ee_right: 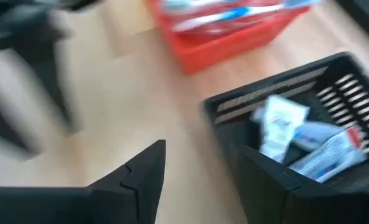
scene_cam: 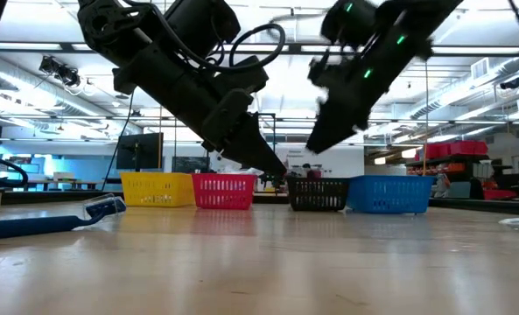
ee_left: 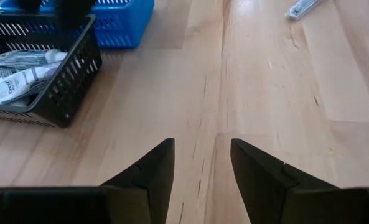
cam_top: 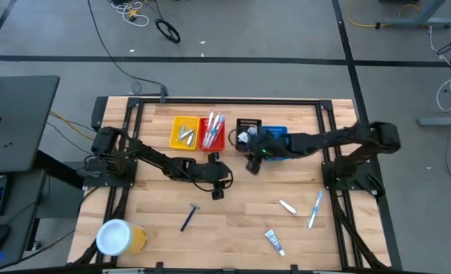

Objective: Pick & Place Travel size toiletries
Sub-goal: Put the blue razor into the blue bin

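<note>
Right wrist view shows white tubes (ee_right: 296,140) inside the black bin (ee_right: 277,112) at the tabletop's far edge. Right tool (ee_right: 196,180) above it, fingers apart, empty. Left tool (ee_left: 200,171) mid-tabletop, apart, empty.

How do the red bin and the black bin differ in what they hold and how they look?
The red bin holds long slim toothbrushes lying across it; the black bin holds small white tubes. The red bin sits beside the yellow bin, the black bin beside the blue bin. Both are small slatted baskets in one row.
</note>
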Controlling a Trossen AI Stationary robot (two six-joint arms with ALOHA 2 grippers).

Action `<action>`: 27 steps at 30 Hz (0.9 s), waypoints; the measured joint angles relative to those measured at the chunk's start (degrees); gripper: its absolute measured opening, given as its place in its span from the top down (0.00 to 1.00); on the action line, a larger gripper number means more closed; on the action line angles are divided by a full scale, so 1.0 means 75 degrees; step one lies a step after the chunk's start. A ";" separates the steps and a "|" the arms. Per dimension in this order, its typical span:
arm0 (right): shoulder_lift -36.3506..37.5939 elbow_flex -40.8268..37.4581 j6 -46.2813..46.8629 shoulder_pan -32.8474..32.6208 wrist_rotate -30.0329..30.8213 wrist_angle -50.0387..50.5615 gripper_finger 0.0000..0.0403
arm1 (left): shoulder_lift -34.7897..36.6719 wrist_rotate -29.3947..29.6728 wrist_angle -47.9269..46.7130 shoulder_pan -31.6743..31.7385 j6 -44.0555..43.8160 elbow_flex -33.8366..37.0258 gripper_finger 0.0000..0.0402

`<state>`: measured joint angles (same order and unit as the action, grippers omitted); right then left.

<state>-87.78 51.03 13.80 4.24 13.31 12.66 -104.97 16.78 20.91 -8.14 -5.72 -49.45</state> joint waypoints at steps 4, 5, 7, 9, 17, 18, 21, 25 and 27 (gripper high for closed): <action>0.0598 0.0000 0.0476 -0.0708 -0.0523 0.1008 0.53 | 0.0000 0.0003 0.0002 0.0000 -0.0005 0.0000 0.58; 0.0683 0.0000 0.0614 -0.0882 -0.0689 0.1213 0.53 | 0.0000 0.0003 0.0001 0.0000 -0.0007 0.0000 0.58; 0.0811 0.0000 0.0872 -0.1195 -0.0971 0.1742 0.53 | 0.0000 0.0006 0.0003 0.0000 -0.0138 0.0000 0.58; 0.0831 0.0000 0.1145 -0.1479 -0.1066 0.2009 0.53 | 0.0000 -0.0022 -0.0001 0.0000 -0.0394 0.0000 0.58; 0.0801 0.0000 0.1505 -0.2078 0.0385 0.1755 0.53 | 0.0029 -0.0779 -0.1257 -0.0123 -0.0558 -0.0663 0.58; 0.0801 0.0000 0.1504 -0.2100 0.0636 0.1634 0.53 | 0.0029 -0.0812 -0.1657 -0.0174 -0.0626 -0.0826 0.58; 0.0798 0.0000 0.1501 -0.2120 0.0965 0.1206 0.53 | 0.0029 -0.0841 -0.3302 -0.0394 -0.0886 -0.1514 0.58; 0.0798 0.0000 0.1505 -0.2129 0.0953 0.1015 0.53 | 0.0029 -0.0791 -0.5536 -0.0760 -0.1666 -0.2420 0.58; 0.0795 0.0000 0.1571 -0.2132 0.0949 0.1024 0.53 | 0.0031 -0.0787 -0.6240 -0.0960 -0.2193 -0.2765 0.58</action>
<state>-81.82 51.03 25.59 -11.75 20.42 20.34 -104.73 10.87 -25.89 -15.34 -22.16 -70.19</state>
